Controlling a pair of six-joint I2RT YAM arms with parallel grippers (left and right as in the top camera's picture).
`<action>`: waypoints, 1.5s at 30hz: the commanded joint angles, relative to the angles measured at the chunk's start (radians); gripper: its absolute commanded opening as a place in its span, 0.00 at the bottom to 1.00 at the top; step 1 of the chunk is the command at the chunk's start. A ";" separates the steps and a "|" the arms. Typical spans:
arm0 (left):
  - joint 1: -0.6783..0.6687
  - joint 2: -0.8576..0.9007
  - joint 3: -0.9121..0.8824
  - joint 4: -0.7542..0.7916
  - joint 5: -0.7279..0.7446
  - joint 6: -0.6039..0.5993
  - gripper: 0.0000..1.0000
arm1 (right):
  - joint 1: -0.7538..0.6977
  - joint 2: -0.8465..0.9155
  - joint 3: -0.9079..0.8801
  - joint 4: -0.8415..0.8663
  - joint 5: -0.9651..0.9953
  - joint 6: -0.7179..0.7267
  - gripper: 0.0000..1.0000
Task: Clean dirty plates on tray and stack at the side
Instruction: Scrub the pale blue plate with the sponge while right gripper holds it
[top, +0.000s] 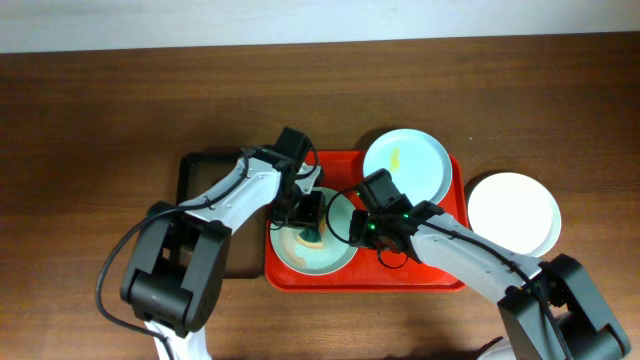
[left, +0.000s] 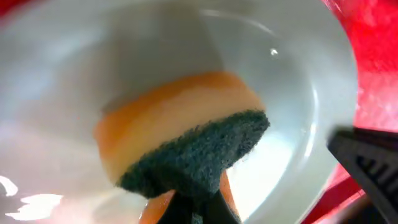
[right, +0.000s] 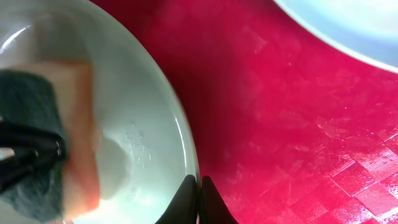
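A pale plate (top: 335, 255) lies at the front left of the red tray (top: 440, 275). My left gripper (top: 310, 232) is shut on an orange sponge with a dark green scouring side (left: 186, 134) and presses it into that plate (left: 292, 81). My right gripper (top: 358, 222) is shut on the plate's right rim (right: 183, 134); the sponge also shows in the right wrist view (right: 59, 137). A second plate (top: 407, 165) with a yellow smear lies at the tray's back right. A third plate (top: 514, 212) sits on the table to the right of the tray.
A smaller black tray (top: 195, 175) lies left of the red tray, partly under my left arm. The table (top: 100, 120) is dark wood.
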 joint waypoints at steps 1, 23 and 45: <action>0.025 -0.016 0.053 -0.058 0.066 0.042 0.00 | 0.007 0.007 -0.003 0.001 -0.003 -0.003 0.04; -0.008 0.024 0.036 -0.063 -0.290 -0.022 0.00 | 0.007 0.007 -0.003 0.009 -0.018 -0.074 0.04; -0.018 -0.209 -0.034 -0.019 -0.278 0.019 0.00 | 0.007 0.007 -0.003 0.005 -0.018 -0.074 0.04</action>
